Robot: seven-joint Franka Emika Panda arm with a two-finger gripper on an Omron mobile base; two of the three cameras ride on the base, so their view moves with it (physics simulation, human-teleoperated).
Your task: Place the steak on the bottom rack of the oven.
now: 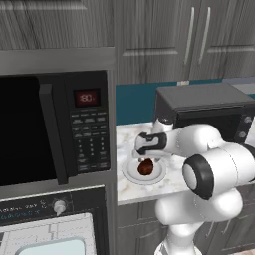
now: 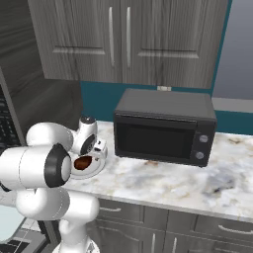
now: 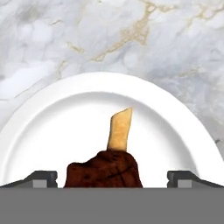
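The steak (image 3: 105, 171), a dark reddish-brown lump with a tan bone end, lies on a round white plate (image 3: 109, 81) on the marble counter. My gripper (image 3: 113, 178) hangs just above it, open, with one fingertip on each side and well clear of the meat. From the left base view the steak (image 1: 145, 167) sits under the gripper (image 1: 146, 158); from the right the steak (image 2: 83, 162) sits beside the gripper (image 2: 92, 157). The oven (image 1: 50, 224), with its dark control strip, silver knob and pale door, stands open at the lower left, below counter height.
A big black microwave (image 1: 50, 129) with a keypad sits above the oven. A small black box oven (image 2: 165, 128) stands on the counter (image 2: 163, 183) right of the plate. Grey cabinets (image 2: 123, 39) hang above.
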